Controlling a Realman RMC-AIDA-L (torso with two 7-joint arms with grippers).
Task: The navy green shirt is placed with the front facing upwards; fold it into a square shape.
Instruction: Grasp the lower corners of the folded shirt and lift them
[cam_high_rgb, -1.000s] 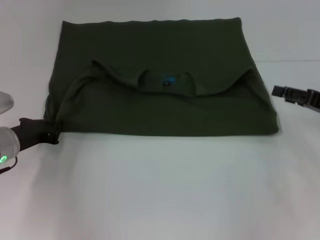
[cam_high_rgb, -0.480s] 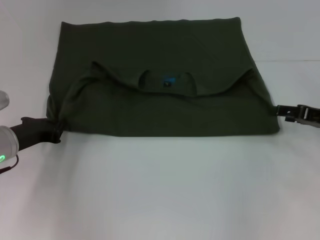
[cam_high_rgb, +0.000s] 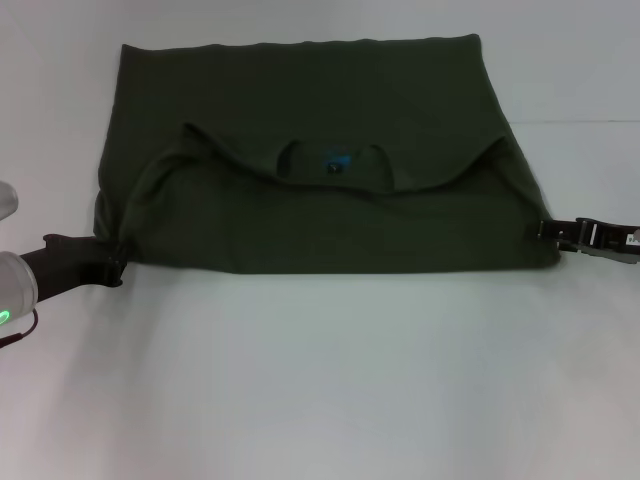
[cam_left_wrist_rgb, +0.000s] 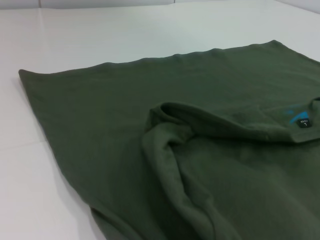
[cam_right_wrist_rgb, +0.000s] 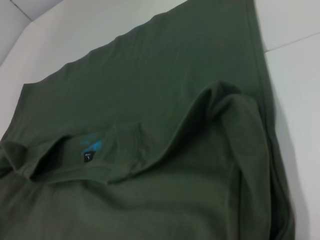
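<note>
On my left, the left gripper sits at the shirt's near left corner, its tip touching the bunched cloth there, as it did a second ago. Its jaws are pinching the fabric. The shirt lies across the middle of the white surface, already folded once, with the collar and blue neck label showing on top. On my right, the right gripper has come in from well off the cloth and now touches the near right corner. I cannot tell how its jaws stand. With both grippers at the two near corners, I judge the next fold is being set up, probably a lift of that near edge.
</note>
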